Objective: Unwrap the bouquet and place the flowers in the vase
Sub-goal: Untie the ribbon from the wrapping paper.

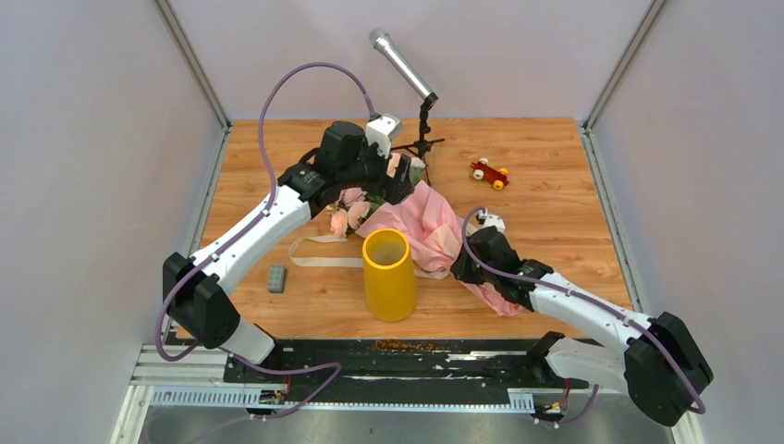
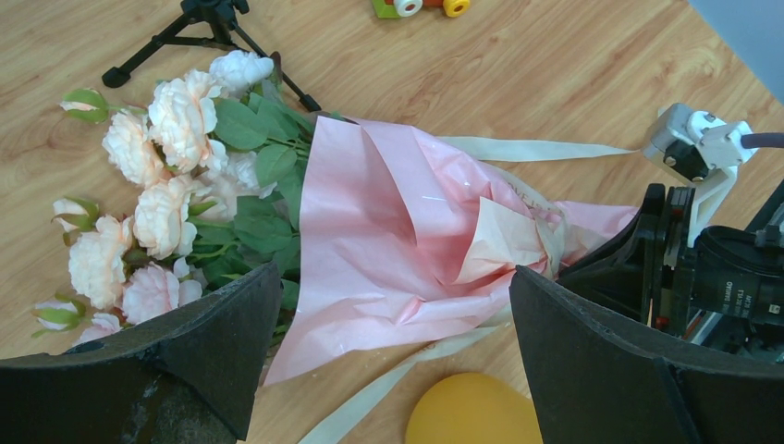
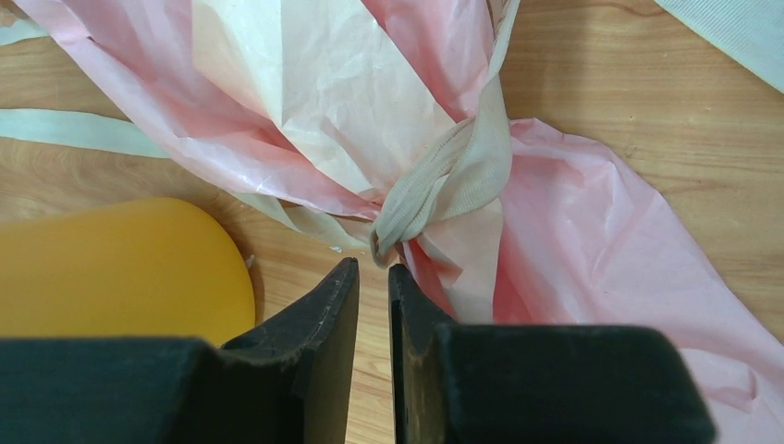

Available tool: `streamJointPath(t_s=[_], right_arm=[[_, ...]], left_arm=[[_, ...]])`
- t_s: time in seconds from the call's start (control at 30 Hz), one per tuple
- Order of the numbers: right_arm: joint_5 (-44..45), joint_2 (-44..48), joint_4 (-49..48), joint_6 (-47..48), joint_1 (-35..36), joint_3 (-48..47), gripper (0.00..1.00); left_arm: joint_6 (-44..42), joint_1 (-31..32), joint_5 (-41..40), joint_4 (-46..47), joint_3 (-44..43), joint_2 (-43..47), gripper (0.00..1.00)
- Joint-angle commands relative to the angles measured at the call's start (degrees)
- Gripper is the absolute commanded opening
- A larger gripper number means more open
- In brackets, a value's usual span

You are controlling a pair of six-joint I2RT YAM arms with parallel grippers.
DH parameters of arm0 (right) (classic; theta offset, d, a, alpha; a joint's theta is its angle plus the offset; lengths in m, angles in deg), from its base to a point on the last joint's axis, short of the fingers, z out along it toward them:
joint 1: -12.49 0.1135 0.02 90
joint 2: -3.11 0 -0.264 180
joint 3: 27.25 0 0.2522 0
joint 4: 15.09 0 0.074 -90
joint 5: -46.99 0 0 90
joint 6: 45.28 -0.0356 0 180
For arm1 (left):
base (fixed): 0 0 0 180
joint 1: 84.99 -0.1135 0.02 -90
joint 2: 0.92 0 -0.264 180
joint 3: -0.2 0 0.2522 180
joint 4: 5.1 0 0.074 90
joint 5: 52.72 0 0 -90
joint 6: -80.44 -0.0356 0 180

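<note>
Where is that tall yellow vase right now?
Top view: the tall yellow vase stands upright in the middle, just in front of the pink paper-wrapped bouquet.

Top cam: high behind arm bases, looks down on whole counter [image 1: 573,213]. Wrist cams: close, facing down; all 3 share bouquet [image 1: 425,227], vase [image 1: 388,282].

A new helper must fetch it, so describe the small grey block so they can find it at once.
Start at the tall yellow vase near the front of the wooden table. Toward the left arm's side of it, by the loose beige ribbon, the grey block lies alone on bare wood. It is the only small grey thing; the red toy car sits far back.
</note>
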Motion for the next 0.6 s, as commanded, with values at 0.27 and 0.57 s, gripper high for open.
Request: streamJointPath(t_s=[0.27, 0.57], right_arm=[[2.4, -3.6, -4.2, 2.8, 0.3, -2.4, 0.06], [0.1, -0.3, -4.4, 2.8, 0.3, 1.5, 0.0]], left_arm=[[0.1, 0.0, 0.3, 1.0, -0.6, 0.0, 1.0], [0.1, -0.1, 0.3, 1.1, -0.7, 0.0, 1.0]])
